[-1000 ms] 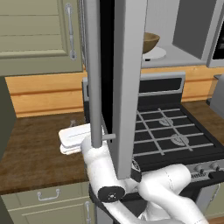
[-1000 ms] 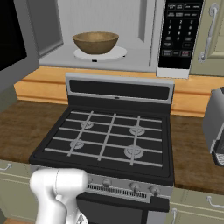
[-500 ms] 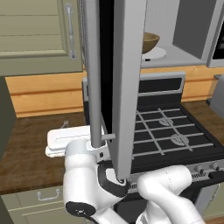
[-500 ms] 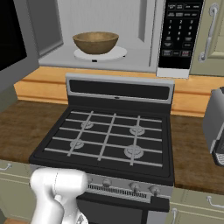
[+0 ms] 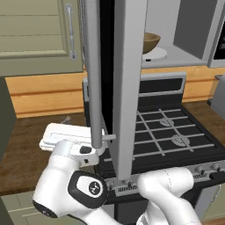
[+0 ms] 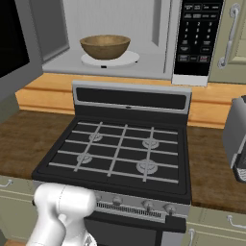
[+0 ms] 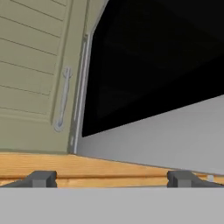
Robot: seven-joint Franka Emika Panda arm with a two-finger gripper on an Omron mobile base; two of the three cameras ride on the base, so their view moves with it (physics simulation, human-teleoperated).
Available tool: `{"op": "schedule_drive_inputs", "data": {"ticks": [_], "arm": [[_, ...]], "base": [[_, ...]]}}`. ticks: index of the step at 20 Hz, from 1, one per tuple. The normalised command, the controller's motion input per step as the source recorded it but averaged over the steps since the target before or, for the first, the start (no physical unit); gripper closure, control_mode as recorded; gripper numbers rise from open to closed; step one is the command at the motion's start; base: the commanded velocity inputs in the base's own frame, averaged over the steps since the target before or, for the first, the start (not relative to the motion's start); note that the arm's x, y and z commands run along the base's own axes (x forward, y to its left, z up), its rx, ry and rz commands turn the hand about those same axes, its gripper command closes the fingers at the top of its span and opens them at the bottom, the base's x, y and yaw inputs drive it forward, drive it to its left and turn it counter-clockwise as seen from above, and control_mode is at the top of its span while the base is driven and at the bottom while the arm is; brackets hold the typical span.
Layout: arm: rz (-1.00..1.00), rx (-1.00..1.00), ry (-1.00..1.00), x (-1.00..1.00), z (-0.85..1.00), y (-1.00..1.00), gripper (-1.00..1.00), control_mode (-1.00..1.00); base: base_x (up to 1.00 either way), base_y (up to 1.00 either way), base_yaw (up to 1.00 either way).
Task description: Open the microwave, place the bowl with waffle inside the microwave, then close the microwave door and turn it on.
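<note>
Microwave above black gas stove, cavity exposed. Microwave door swung wide, black glass beside olive cabinet door. Bowl upright on white turntable inside. Tool low before door, fingertips spread apart, holding nothing.
</note>
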Motion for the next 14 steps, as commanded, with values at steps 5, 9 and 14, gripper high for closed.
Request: {"op": "schedule_drive_inputs", "data": {"ticks": [5, 9, 14], "arm": [[-0.43, 0.00, -0.03, -0.27, 0.15, 0.04, -1.00, -1.00], [-0.48, 0.00, -0.02, -0.27, 0.22, 0.00, -1.00, -1.00], [-0.47, 0.00, 0.00, -0.20, 0.20, 0.00, -1.00, -1.00]], "base": [[0.00, 0.00, 0.00], [0.00, 0.00, 0.00], [0.00, 0.00, 0.00]]}}
